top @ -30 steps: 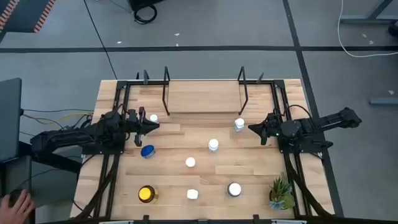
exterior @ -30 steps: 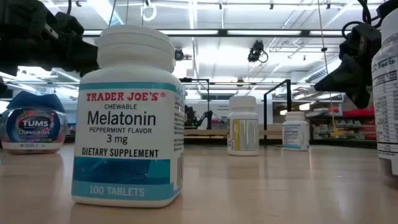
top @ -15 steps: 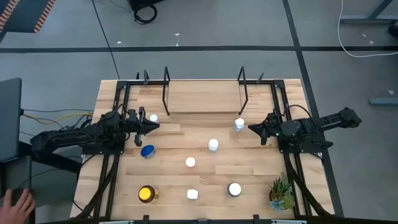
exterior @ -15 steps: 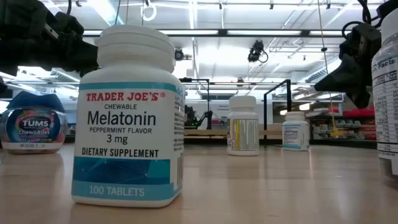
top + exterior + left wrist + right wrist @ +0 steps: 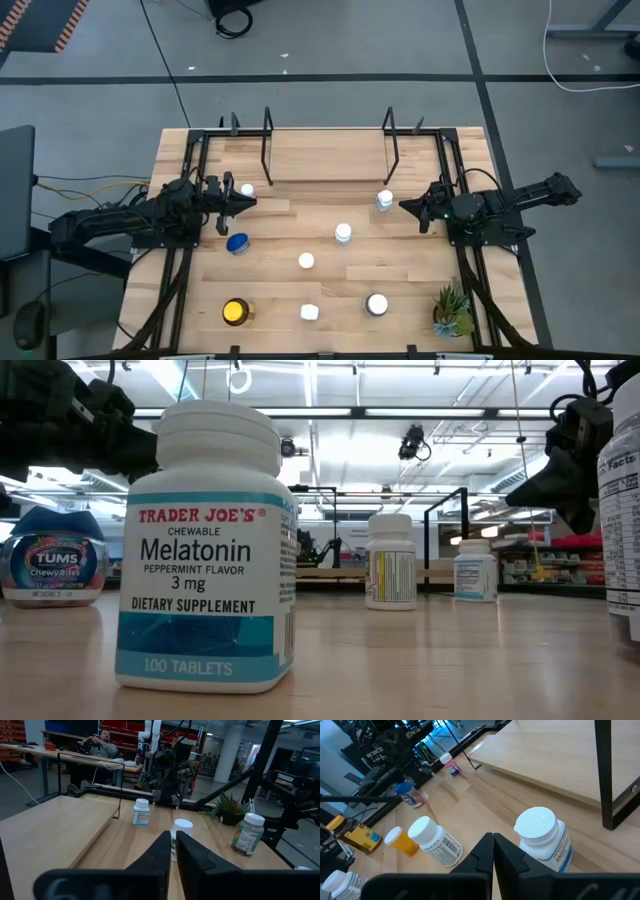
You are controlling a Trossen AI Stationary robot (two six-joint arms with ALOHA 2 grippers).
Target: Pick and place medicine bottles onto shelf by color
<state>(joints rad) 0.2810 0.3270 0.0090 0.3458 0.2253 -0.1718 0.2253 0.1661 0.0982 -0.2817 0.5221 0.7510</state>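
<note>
Standing upright on the table (image 5: 420, 285), caps up, the medicine bottles (image 5: 343, 233) scatter in front of the shelf (image 5: 325, 156) at the far edge. From left: the left gripper (image 5: 250, 201), fingers pressed together and empty, a blue-lidded "TUMS" tub (image 5: 54, 554), a "TRADER JOE'S Melatonin" bottle (image 5: 206, 546), then the right gripper (image 5: 403, 206), likewise pinched closed on nothing. A potted plant (image 5: 452, 309) sits at the near right corner.

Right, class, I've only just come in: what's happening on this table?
Two robot arms face a scatter of medicine bottles on a wooden table. The left end effector and right end effector are both shut and hold nothing. Each hovers just in front of the shelf, which has no bottles on it. A small potted plant sits in the near right corner.
</note>
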